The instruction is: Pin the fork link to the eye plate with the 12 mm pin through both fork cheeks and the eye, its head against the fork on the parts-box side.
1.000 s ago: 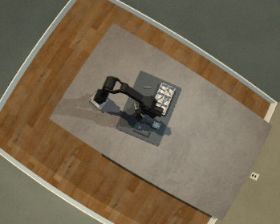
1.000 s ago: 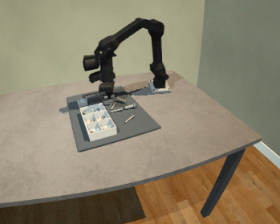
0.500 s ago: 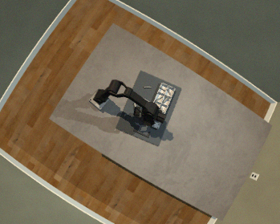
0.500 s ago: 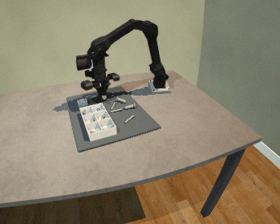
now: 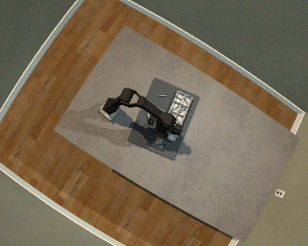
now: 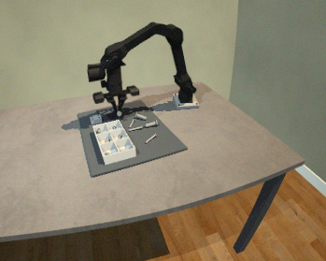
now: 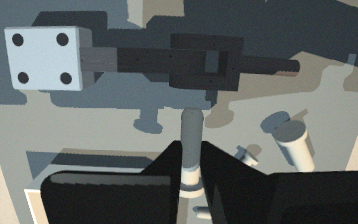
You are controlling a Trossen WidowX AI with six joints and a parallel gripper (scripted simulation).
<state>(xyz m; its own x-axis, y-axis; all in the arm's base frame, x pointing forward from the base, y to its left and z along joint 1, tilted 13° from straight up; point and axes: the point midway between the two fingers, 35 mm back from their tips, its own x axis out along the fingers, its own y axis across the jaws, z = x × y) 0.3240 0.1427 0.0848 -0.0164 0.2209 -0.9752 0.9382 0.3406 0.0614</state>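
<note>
My gripper (image 7: 189, 148) (image 6: 116, 106) is shut on a grey pin (image 7: 190, 135), gripped near its head with the shaft pointing forward. In the wrist view the pin's tip stands a little short of the dark fork link (image 7: 205, 62), which lies across the view and straddles the eye plate's dark bar (image 7: 130, 59). The eye plate's white base block (image 7: 45, 57) (image 6: 96, 119) with its bolt holes is at the left end. The gripper hangs low over the dark mat (image 6: 171, 143) between the block and the parts box (image 6: 114, 142) (image 5: 180, 104).
Loose pins lie on the mat: a thick one (image 7: 293, 143), a small one (image 7: 248, 156), others in the side view (image 6: 146, 123) (image 6: 150, 138), and one apart in the overhead view (image 5: 161, 96). The arm's base (image 6: 186, 99) stands behind the mat.
</note>
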